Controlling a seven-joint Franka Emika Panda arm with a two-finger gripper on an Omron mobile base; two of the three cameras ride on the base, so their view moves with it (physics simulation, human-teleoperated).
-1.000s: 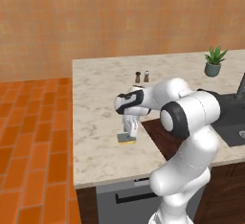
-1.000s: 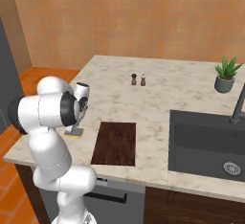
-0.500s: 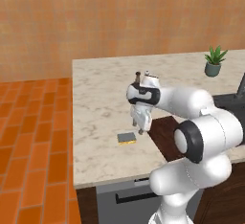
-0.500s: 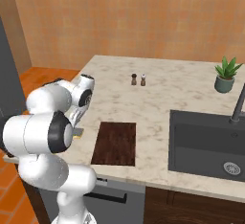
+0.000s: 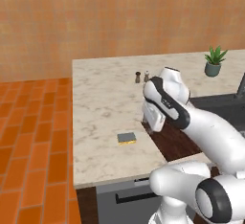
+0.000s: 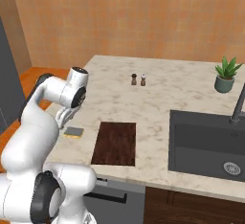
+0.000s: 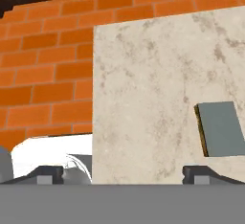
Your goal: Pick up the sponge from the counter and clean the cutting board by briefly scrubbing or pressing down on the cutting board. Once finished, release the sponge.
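The tabletop (image 6: 186,94) is beige-white marble with faint grey-brown veins, and on it the sponge (image 5: 127,138) shows a grey-blue top over a yellow base while the cutting board (image 6: 116,143) is dark brown wood grain. The sink (image 6: 206,144) is dark grey, the floor (image 5: 33,141) orange tile with darker joints, the wall (image 6: 134,17) a mottled tan-orange. A green plant (image 6: 226,68) sits in a grey-blue pot (image 6: 223,84)
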